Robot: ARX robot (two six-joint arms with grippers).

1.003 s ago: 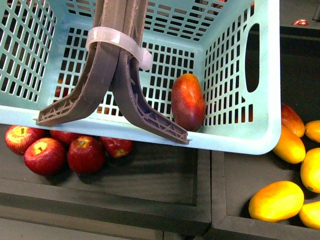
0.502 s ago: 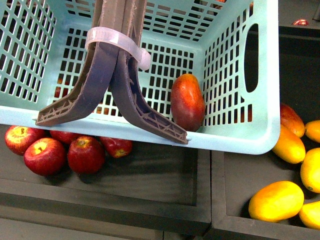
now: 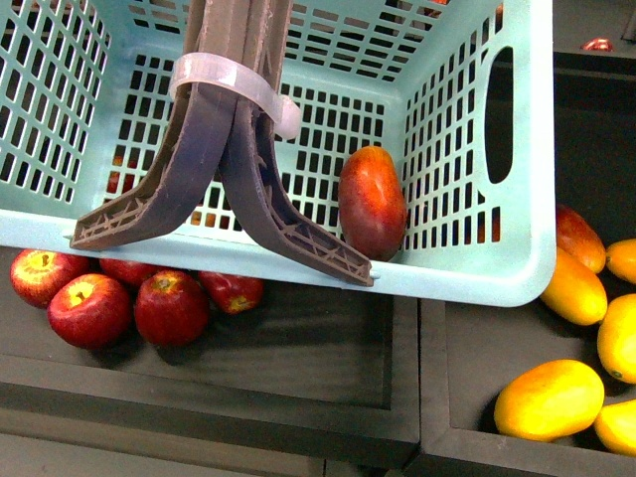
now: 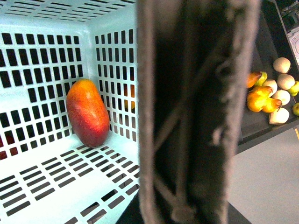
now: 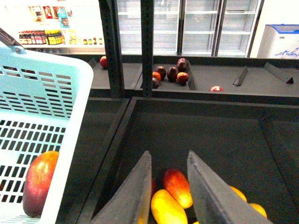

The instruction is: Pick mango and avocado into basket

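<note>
Inside the basket (image 3: 447, 286) lies the mango (image 3: 373, 202); the right fingers (image 5: 133, 196) hang apart.

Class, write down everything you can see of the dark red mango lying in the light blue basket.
The oval dark red mango has smooth, slightly glossy skin, deep red with an orange blush along one side. It looks whole and unmarked. It sits inside the light blue plastic lattice basket, with its lower end on the basket floor. It stands nearly on end, leaning into a corner against the lattice walls. Nothing grips it, and no other fruit touches it.
</note>
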